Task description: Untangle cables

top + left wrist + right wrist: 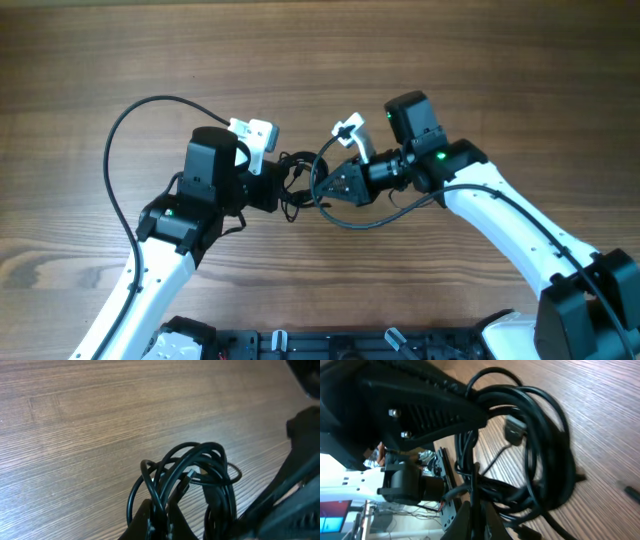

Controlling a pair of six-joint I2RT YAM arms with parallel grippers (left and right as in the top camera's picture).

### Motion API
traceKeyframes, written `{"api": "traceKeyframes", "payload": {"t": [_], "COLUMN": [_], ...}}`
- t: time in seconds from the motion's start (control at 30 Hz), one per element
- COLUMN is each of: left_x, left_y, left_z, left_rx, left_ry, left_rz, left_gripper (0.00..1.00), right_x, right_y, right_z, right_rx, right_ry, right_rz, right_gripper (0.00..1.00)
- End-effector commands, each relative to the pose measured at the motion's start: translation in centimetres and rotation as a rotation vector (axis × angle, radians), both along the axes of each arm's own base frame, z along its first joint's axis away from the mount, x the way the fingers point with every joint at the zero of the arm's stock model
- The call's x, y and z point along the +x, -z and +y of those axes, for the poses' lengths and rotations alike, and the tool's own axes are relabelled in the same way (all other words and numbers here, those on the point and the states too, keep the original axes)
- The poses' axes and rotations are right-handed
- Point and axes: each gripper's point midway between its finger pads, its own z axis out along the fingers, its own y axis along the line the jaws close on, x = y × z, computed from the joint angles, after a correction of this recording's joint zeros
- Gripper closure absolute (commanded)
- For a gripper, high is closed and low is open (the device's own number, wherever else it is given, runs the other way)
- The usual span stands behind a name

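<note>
The cables point(297, 180) are a tangled bundle of thin black cords held between my two grippers above the middle of the wooden table. My left gripper point(278, 186) is shut on strands at the bundle's left side; in the left wrist view the cables point(192, 477) loop up from its fingertips point(161, 520). My right gripper point(325, 186) is shut on a strand at the right side; in the right wrist view the cables point(535, 445) fill the frame, a small plug end point(514, 425) shows, and the fingers point(477, 520) pinch one cord.
The wooden table point(320, 60) runs all round. A thicker black arm wire point(115, 170) arcs out left of the left arm, another point(385, 215) hangs under the right arm. The robot base frame point(330, 345) lies at the near edge.
</note>
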Motion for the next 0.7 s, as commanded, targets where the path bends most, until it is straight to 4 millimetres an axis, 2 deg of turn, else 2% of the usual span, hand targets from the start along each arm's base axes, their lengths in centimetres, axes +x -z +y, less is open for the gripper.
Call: {"api": "traceKeyframes", "payload": {"t": [0.0,0.13,0.2,0.27,0.33,0.37,0.43,0.5,0.53,0.67], "left_x": [-0.1,-0.6,-0.8,-1.0,-1.0,-0.9,-0.7,-0.1,0.5,2.5], "left_y": [-1.1,-1.2,-1.5,-2.1,-2.8,-2.9,-2.8,-2.4,-2.1,-1.3], "left_z": [-1.0,-1.6,-2.0,-2.7,-3.3,-3.3,-3.0,-2.3,-1.5,1.7], "left_rx": [-0.071,-0.099,-0.122,-0.158,-0.192,-0.192,-0.184,-0.179,-0.180,-0.212], "left_ry": [0.017,0.048,0.070,0.106,0.138,0.137,0.118,0.029,-0.054,-0.414], "left_rz": [0.001,0.013,0.015,0.007,-0.011,-0.017,-0.016,0.011,0.034,0.103], "left_gripper": [0.96,0.96,0.96,0.96,0.96,0.96,0.96,0.96,0.96,0.96], "right_x": [-0.4,1.3,2.8,3.4,3.4,3.4,3.8,4.8,5.3,6.6], "right_y": [0.4,1.0,1.9,2.2,2.2,2.2,2.0,1.3,0.7,-2.4], "right_z": [1.7,2.3,1.7,1.4,1.4,1.4,1.2,0.1,-0.7,-3.9], "right_rx": [-0.025,-0.086,-0.154,-0.177,-0.176,-0.177,-0.175,-0.163,-0.155,-0.123], "right_ry": [0.002,0.116,0.226,0.261,0.261,0.259,0.262,0.296,0.321,0.414], "right_rz": [-0.001,-0.019,-0.023,-0.026,-0.026,-0.031,-0.050,-0.061,-0.070,-0.113], "right_gripper": [0.95,0.95,0.96,0.94,0.74,0.54,0.47,0.13,0.02,0.00]}}
